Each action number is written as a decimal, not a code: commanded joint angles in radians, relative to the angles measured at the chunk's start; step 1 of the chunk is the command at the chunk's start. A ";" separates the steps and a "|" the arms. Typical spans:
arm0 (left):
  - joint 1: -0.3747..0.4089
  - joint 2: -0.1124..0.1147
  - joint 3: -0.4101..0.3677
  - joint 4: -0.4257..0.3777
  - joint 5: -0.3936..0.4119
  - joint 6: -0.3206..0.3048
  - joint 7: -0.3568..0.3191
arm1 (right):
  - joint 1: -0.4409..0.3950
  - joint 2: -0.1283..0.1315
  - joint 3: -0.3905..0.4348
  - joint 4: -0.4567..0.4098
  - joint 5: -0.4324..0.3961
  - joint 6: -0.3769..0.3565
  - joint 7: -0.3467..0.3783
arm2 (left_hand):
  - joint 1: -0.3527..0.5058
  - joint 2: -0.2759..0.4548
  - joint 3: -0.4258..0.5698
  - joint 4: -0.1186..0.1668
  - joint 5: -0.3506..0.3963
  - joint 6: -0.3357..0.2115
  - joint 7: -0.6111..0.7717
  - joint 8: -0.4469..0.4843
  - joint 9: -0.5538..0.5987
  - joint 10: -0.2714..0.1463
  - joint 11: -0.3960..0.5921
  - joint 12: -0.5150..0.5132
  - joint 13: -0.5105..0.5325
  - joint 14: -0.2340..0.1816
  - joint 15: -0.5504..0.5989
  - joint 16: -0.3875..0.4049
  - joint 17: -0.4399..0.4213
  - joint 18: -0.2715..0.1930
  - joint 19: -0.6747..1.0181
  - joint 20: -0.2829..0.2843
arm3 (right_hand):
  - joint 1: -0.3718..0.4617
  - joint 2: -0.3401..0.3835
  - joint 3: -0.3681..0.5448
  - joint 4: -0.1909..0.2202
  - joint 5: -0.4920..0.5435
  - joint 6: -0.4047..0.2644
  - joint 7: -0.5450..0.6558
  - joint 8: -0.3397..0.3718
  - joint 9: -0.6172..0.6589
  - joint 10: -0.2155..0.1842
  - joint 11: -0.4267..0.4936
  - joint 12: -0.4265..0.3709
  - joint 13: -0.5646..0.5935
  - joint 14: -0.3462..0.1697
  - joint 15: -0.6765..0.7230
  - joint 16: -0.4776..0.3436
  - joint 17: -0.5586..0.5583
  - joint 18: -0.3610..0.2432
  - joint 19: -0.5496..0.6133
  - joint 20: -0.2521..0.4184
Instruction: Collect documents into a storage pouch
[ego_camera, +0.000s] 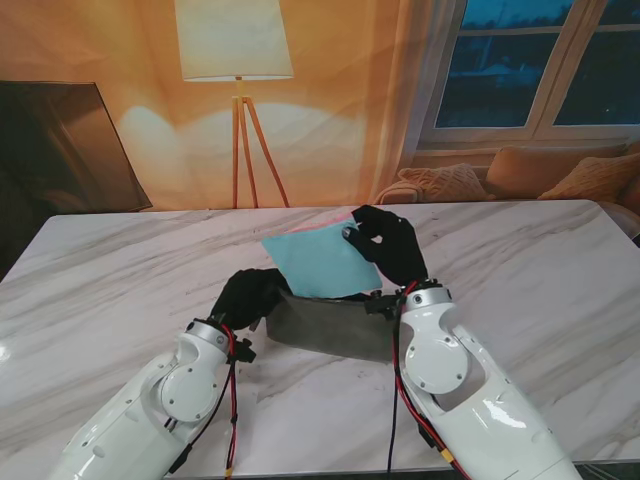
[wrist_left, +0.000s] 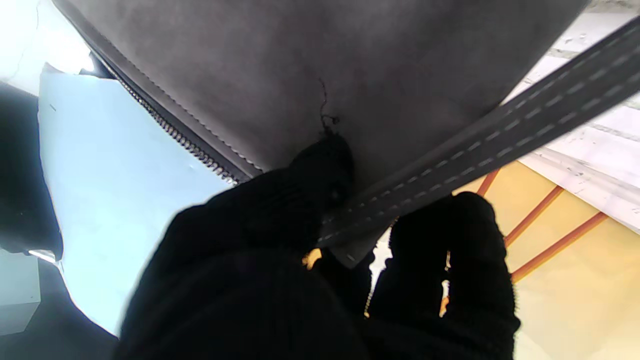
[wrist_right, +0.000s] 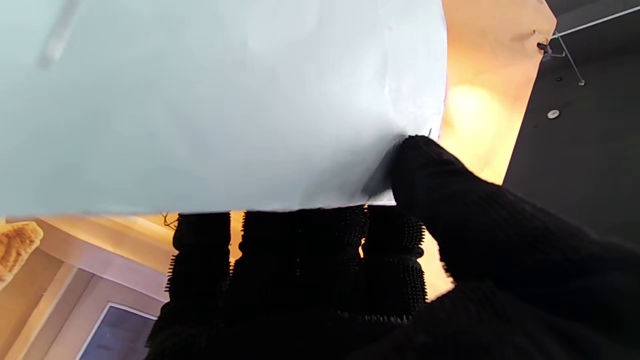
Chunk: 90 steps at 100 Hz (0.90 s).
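Stand view gave you the light blue documents (ego_camera: 318, 262) raised over the middle of the marble table (ego_camera: 120, 270), their nearer edge dipping into the open mouth of the grey storage pouch (ego_camera: 330, 330). Your right hand (ego_camera: 385, 243) pinched the sheets' far right corner between thumb and fingers (wrist_right: 300, 235). Your left hand (ego_camera: 250, 297) gripped the pouch's left end, fingers closed on its stitched strap (wrist_left: 500, 145) beside the zipper (wrist_left: 185, 140).
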 joint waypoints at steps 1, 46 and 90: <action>0.004 -0.007 -0.003 -0.014 -0.001 0.002 -0.009 | -0.008 -0.011 -0.004 0.008 0.025 0.014 0.010 | 0.043 0.030 0.005 -0.010 0.058 0.000 0.065 0.035 0.018 -0.028 0.008 -0.005 -0.010 0.006 0.016 0.007 -0.038 -0.052 -0.017 -0.022 | 0.053 0.067 0.008 0.028 0.094 -0.180 0.092 0.063 -0.029 -0.041 -0.017 0.005 -0.025 -0.064 -0.018 -0.003 -0.023 -0.044 -0.024 -0.016; 0.021 -0.008 -0.016 -0.029 -0.002 0.019 0.001 | -0.035 -0.012 0.011 0.048 0.054 -0.005 0.011 | 0.034 0.034 -0.001 -0.013 0.057 -0.004 0.070 0.049 0.021 -0.028 0.013 -0.003 -0.014 0.005 0.018 0.007 -0.044 -0.051 -0.020 -0.023 | 0.081 -0.028 0.092 0.018 0.122 -0.187 0.102 0.055 -0.024 -0.057 -0.095 -0.017 -0.029 -0.070 -0.084 -0.001 -0.039 -0.034 -0.067 -0.015; 0.027 -0.010 -0.022 -0.034 0.010 0.026 0.021 | -0.071 -0.010 0.034 0.056 0.043 0.001 -0.003 | 0.033 0.033 0.002 -0.014 0.057 -0.004 0.072 0.048 0.020 -0.030 0.016 -0.003 -0.013 0.005 0.023 0.005 -0.043 -0.051 -0.020 -0.023 | 0.088 -0.083 0.136 0.008 0.108 -0.173 0.128 0.047 -0.022 -0.048 -0.106 -0.013 -0.028 -0.054 -0.082 0.002 -0.033 -0.032 -0.056 -0.003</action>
